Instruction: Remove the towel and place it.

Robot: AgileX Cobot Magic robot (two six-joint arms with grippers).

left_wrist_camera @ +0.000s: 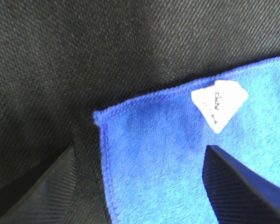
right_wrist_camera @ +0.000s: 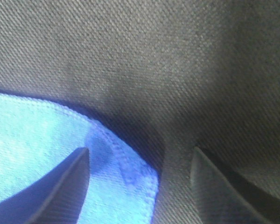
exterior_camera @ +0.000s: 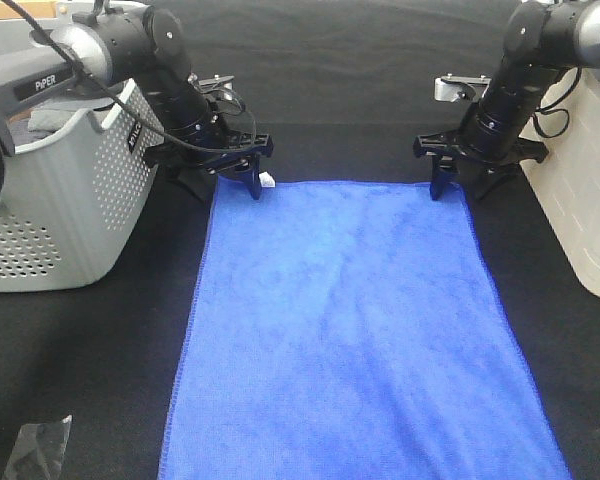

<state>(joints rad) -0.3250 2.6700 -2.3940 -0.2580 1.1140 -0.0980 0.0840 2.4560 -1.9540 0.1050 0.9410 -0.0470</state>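
Observation:
The royal-blue towel [exterior_camera: 350, 330] lies spread flat on the black table cover, running from the middle of the table to the near edge of the exterior view. Its white tag [exterior_camera: 267, 181] sits at the far left corner. My left gripper [exterior_camera: 222, 182] hangs open just over that corner. In the left wrist view the towel corner [left_wrist_camera: 130, 140] lies between the two fingers [left_wrist_camera: 238, 182] and the tag just beyond the right fingertip, untouched. My right gripper [exterior_camera: 464, 183] stands open astride the far right corner, and the right wrist view shows the stitched towel edge [right_wrist_camera: 126, 163] between its fingers [right_wrist_camera: 60, 186].
A grey perforated basket [exterior_camera: 70, 200] holding a grey cloth [exterior_camera: 50, 118] stands at the left, close to the left arm. A white basket [exterior_camera: 590, 210] stands at the right edge. A scrap of clear plastic [exterior_camera: 38, 445] lies near the front left.

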